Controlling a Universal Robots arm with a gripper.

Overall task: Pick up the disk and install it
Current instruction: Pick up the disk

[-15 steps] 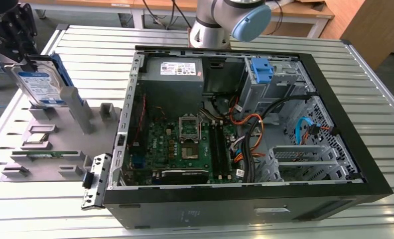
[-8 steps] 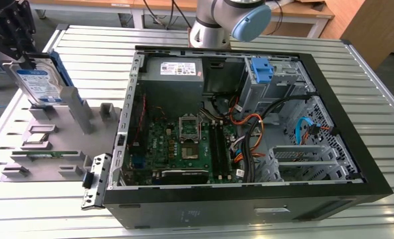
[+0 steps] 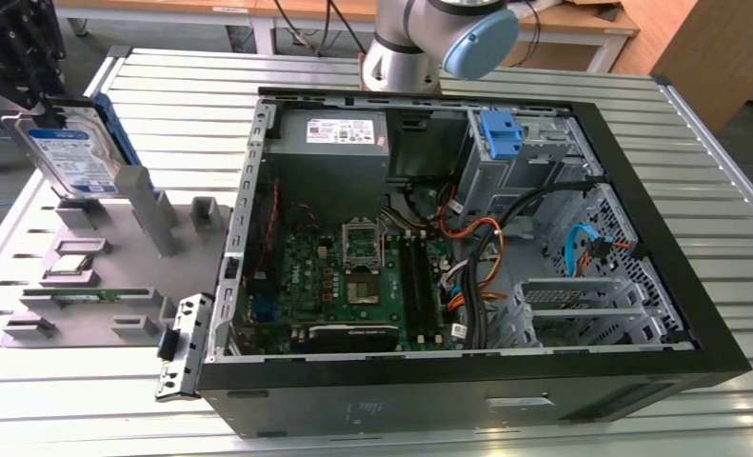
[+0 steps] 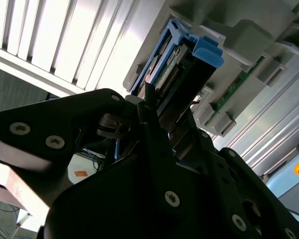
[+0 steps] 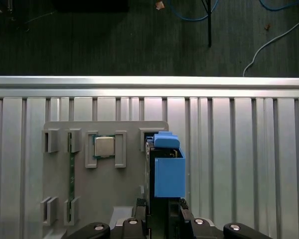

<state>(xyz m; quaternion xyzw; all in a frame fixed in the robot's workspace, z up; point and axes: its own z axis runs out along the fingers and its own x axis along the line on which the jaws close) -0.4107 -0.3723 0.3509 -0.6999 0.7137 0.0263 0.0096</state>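
Disk (image 3: 78,157): stood on edge at the exterior view's left, over the far slots of the grey fixture (image 3: 97,276), label facing the camera and blue rails along its sides. Its lower edge sat at or just above the slot posts; contact could not be told.
Gripper (image 5: 162,209): looked clenched on the disk from above, with a finger (image 4: 154,134) pressed along either side of it in both wrist views.
Neighbours: a processor chip (image 5: 104,147) and a memory stick (image 5: 71,169) sat in their own slots of the fixture, beside the disk's slot.
Case: the open computer case (image 3: 681,314) lay well apart, toward the exterior view's right, with a bare blue bracket (image 3: 497,133) in its far bay near the grey power supply (image 3: 338,133).
Step in hand: judged to be drawing the disk clear of its slot.
Doing it well: the pull probably needed to run straight along the slot, with the disk kept upright, so the rails did not bind on the posts.
Risk: a slanted pull could have dragged the fixture or twisted the disk in the grip.
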